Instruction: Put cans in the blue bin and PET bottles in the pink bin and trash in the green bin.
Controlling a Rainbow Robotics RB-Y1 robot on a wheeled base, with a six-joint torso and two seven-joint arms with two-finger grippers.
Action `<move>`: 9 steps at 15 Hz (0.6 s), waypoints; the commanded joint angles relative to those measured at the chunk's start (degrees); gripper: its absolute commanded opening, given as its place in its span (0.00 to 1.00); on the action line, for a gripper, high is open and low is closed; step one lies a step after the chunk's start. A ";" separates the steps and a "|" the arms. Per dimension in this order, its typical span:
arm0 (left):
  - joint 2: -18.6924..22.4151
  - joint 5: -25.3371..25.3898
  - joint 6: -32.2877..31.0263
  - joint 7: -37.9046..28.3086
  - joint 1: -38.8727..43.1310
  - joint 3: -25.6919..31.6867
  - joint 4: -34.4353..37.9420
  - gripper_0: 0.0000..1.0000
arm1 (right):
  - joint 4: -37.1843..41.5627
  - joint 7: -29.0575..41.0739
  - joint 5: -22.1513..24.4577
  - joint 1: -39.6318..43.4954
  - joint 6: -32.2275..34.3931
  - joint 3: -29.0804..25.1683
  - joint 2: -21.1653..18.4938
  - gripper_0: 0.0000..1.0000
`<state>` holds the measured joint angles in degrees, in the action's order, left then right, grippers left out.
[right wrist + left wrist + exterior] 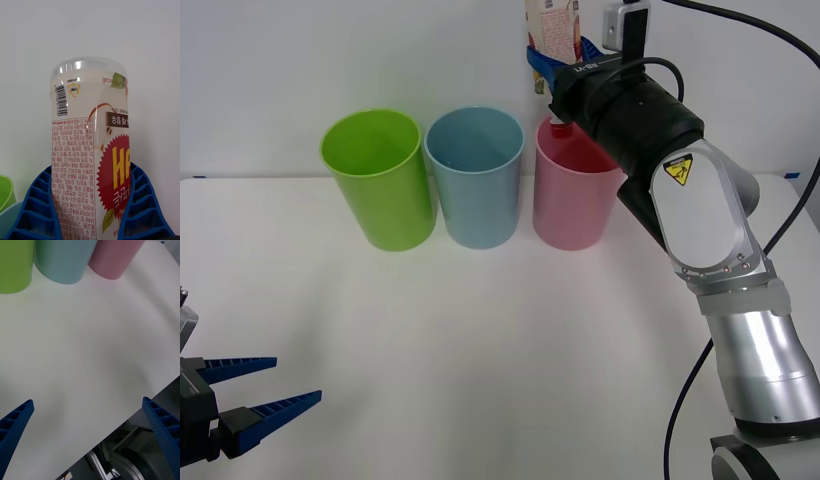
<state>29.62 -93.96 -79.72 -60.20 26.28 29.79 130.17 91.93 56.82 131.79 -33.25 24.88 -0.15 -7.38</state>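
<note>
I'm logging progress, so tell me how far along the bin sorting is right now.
In hand: the right hand grips the PET bottle, held upside down above the pink bin, red cap at the rim. Left: releasing it. The green bin and blue bin stand beside it; their contents can't be judged. The left hand waits open near the table's front edge.

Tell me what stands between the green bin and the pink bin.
The blue bin stands between the green bin and the pink bin, as the front view shows.
</note>
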 commanded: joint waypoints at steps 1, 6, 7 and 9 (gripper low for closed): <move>0.00 0.00 0.00 0.00 0.00 0.00 0.00 1.00 | -2.90 -0.48 1.18 -1.65 -0.62 -1.43 0.00 0.00; 0.00 0.00 0.00 0.00 0.00 0.00 0.00 1.00 | -4.83 -0.13 2.77 -2.79 -0.80 -2.92 0.00 0.00; 0.00 0.00 0.00 0.00 0.00 0.00 0.00 1.00 | -5.01 -0.13 2.85 -2.79 -0.80 -3.10 0.00 0.00; 0.00 0.00 0.00 0.00 0.00 0.00 0.00 1.00 | -5.01 -0.30 2.85 -2.70 -0.89 -3.36 0.00 0.00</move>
<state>29.62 -93.96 -79.72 -60.20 26.28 29.79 130.17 86.93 56.63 134.65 -36.02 24.05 -3.39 -7.38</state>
